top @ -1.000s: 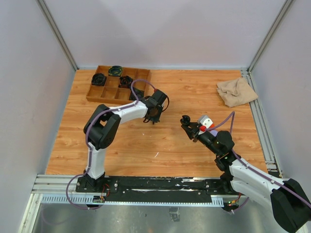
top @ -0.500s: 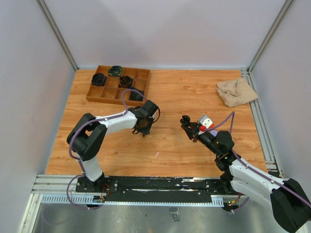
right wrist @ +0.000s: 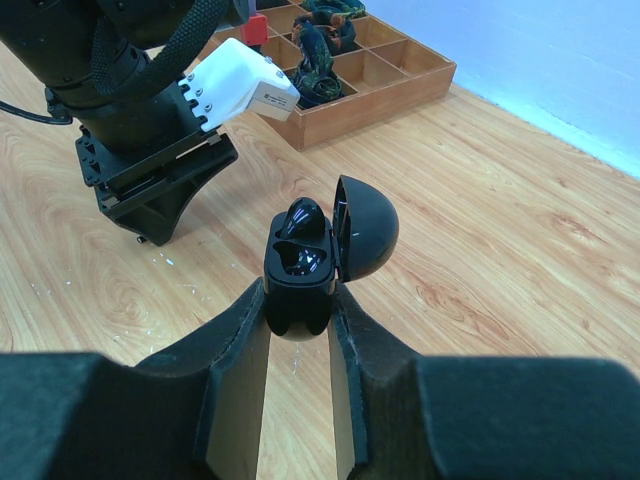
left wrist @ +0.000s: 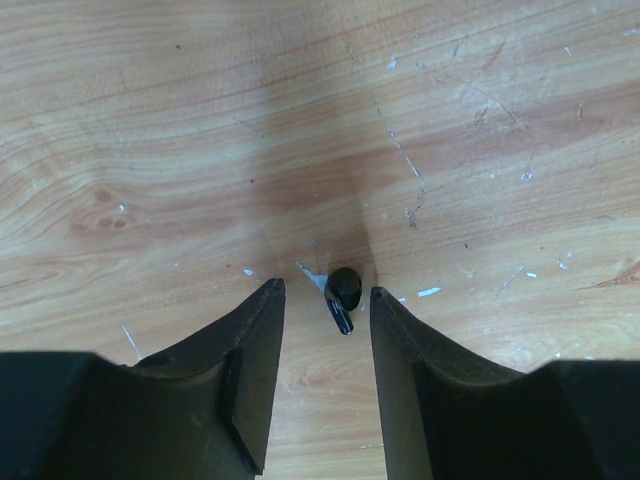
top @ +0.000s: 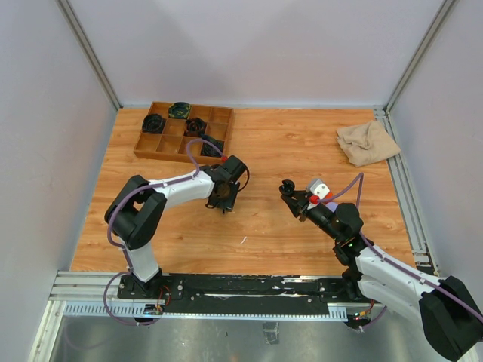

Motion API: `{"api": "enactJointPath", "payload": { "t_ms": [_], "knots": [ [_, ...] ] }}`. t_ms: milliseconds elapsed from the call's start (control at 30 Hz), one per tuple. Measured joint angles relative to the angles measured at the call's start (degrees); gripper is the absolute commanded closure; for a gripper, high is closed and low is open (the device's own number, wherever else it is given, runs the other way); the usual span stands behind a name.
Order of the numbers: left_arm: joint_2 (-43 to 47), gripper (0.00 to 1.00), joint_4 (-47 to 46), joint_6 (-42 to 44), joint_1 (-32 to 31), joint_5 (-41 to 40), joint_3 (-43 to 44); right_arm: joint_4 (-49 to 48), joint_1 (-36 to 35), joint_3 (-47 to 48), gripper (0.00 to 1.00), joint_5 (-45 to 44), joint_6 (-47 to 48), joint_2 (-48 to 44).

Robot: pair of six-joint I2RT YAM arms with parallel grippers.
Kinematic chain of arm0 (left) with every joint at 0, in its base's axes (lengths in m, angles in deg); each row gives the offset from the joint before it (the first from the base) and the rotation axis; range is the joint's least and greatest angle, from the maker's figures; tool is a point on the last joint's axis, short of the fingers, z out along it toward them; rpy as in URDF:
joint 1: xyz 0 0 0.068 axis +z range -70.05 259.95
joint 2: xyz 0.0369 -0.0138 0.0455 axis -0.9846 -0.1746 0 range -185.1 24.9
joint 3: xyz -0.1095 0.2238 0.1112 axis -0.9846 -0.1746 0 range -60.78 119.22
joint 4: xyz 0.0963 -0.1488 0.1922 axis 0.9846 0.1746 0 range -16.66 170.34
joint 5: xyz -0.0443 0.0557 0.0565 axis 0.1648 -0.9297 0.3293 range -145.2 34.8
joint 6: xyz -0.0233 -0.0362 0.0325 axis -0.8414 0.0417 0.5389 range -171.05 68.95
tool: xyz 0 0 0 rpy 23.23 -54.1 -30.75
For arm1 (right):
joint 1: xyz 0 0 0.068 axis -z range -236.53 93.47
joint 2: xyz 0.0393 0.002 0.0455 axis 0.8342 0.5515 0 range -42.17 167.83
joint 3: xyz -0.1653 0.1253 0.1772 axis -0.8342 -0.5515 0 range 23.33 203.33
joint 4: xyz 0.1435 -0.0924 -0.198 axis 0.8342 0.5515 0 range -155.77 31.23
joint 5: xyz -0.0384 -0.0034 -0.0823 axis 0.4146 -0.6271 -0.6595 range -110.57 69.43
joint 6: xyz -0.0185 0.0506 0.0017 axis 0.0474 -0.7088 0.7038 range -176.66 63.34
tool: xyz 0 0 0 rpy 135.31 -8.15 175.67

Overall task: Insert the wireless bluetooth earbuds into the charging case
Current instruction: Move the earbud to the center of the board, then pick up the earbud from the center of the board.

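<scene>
A black earbud (left wrist: 343,291) lies on the wood table between the fingertips of my left gripper (left wrist: 325,290), which is open and low over the table; neither finger touches it. In the top view this gripper (top: 225,197) points down left of centre and hides the earbud. My right gripper (right wrist: 298,300) is shut on the black charging case (right wrist: 300,275), held upright with its round lid (right wrist: 367,228) swung open. One black earbud (right wrist: 303,217) sits in the far slot; the near slot is bare. In the top view the case (top: 289,188) hangs right of centre.
A wooden compartment tray (top: 155,145) with several dark coiled bundles stands at the back left, also in the right wrist view (right wrist: 400,75). A crumpled beige cloth (top: 367,142) lies at the back right. White flecks dot the wood near the left gripper.
My left gripper moved from beside the tray toward the near left, then stopped low over the table. The right arm with the case has stayed still.
</scene>
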Motion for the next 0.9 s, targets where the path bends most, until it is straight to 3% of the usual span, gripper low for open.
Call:
{"api": "enactJointPath", "payload": {
  "t_ms": [900],
  "knots": [
    [-3.1, 0.78, 1.5, -5.4, 0.0, 0.3, 3.5, 0.0, 0.0, 0.0, 0.97, 0.2, -0.1, 0.1]
  ]
}}
